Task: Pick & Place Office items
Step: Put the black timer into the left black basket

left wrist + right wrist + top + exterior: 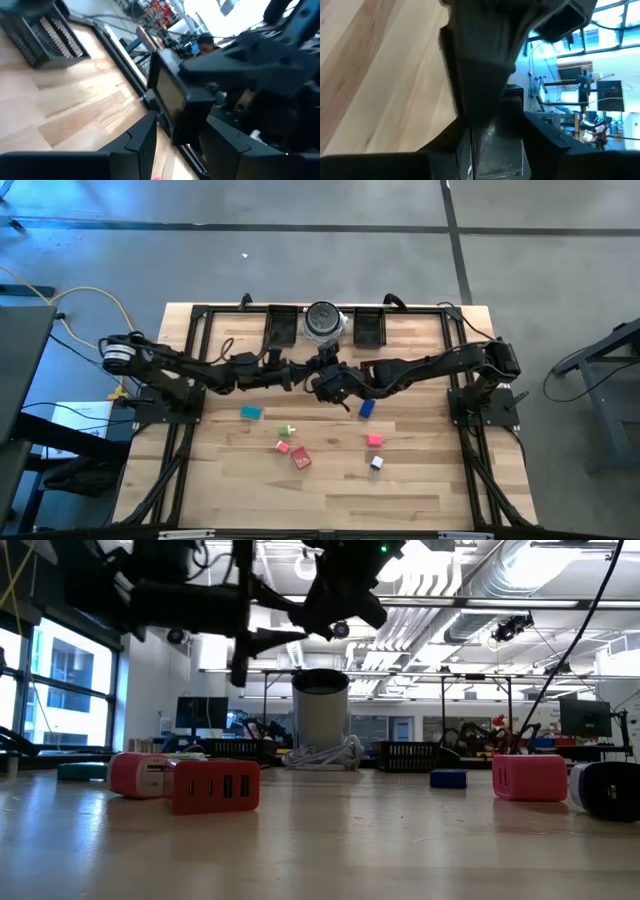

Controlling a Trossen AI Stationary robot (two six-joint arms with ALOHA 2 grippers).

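Above mid-table my left gripper (303, 376) and right gripper (333, 385) meet, only the right one's fingers pinching the black piece (172, 100), held off the table (430, 480), where the teal piece (250, 412), blue piece (366, 408) and red piece (301, 459) lie apart.

A grey concrete floor (300, 265) surrounds the wooden counter (330, 480), crossed by dark seams and a long pale streak of reflected light on the far side. To the left stands a dark desk (20, 350) with yellow cables (95, 300) trailing beside it; to the right, part of a dark metal stand (610, 360). Seen level across the counter, the room is a large workshop: tall windows (70, 680) at left, silver ceiling ducts (520, 580), bright strip lights (430, 580), monitors (200, 712) and cluttered benches far behind.
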